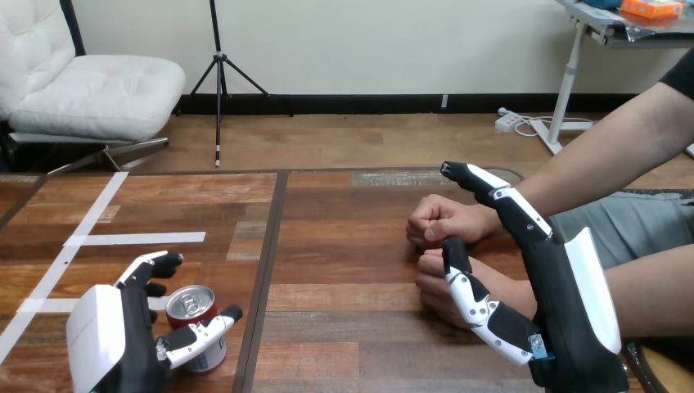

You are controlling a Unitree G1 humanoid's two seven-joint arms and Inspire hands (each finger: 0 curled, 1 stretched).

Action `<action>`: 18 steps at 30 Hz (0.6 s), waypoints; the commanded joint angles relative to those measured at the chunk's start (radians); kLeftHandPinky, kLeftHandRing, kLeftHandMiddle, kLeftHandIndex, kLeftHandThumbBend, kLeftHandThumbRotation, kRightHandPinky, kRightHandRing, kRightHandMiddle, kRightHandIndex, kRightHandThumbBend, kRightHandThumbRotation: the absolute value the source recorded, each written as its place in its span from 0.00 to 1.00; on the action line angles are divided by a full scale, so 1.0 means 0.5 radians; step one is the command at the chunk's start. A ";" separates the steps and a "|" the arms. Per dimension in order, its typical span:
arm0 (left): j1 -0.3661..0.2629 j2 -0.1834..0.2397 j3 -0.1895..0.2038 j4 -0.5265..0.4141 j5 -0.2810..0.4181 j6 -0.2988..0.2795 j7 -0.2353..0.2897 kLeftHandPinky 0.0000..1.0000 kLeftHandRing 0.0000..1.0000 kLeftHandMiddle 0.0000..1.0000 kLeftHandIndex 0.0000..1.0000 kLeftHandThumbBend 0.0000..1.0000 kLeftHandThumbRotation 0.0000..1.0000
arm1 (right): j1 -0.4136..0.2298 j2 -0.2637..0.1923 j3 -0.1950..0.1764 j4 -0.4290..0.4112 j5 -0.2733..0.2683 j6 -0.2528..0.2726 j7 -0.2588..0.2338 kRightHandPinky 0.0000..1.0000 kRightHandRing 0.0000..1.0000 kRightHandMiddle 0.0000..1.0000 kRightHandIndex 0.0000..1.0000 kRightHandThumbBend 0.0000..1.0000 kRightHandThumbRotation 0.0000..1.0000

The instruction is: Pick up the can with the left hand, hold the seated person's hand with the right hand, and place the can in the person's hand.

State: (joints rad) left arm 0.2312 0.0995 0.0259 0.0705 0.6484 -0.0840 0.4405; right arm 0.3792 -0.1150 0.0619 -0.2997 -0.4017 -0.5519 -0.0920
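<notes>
On the wooden worktop [344, 327], low at the left, my left hand [123, 344] is open beside the can [190, 304], fingers to its left and thumb across its front. The can stands upright. My right hand [565, 327] is open, fingers straight, with its thumb over the person's nearer fist [432, 285] and the farther fist [442, 219] just beyond.

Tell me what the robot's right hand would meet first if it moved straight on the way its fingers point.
Probably the person's upper closed hand, which lies between the right hand's thumb and fingers; depth is unclear, so it might pass above.
</notes>
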 commanded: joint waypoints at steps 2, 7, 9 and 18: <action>-0.100 0.029 -0.071 -0.036 0.096 0.059 0.060 0.45 0.61 0.67 0.66 0.90 0.20 | -0.065 -0.012 -0.004 -0.101 0.017 0.004 0.012 0.86 0.85 0.84 0.82 0.21 0.00; -0.098 0.051 -0.100 -0.021 0.138 0.125 0.058 0.45 0.62 0.69 0.67 0.90 0.19 | -0.065 -0.017 -0.003 -0.106 0.017 0.011 0.013 0.86 0.85 0.84 0.82 0.21 0.00; -0.097 0.061 -0.111 -0.016 0.154 0.146 0.058 0.46 0.63 0.69 0.68 0.90 0.20 | -0.065 -0.017 -0.003 -0.107 0.017 0.013 0.012 0.86 0.85 0.84 0.82 0.21 0.00; -0.084 0.116 -0.165 -0.043 0.220 0.275 -0.027 0.50 0.70 0.76 0.74 0.91 0.26 | -0.072 -0.021 0.002 -0.104 0.017 0.008 0.015 0.86 0.85 0.84 0.82 0.21 0.00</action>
State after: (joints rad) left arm 0.2309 0.1181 -0.0355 0.0720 0.7276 0.0272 0.4462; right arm 0.3792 -0.1210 0.0627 -0.3086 -0.4008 -0.5433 -0.0860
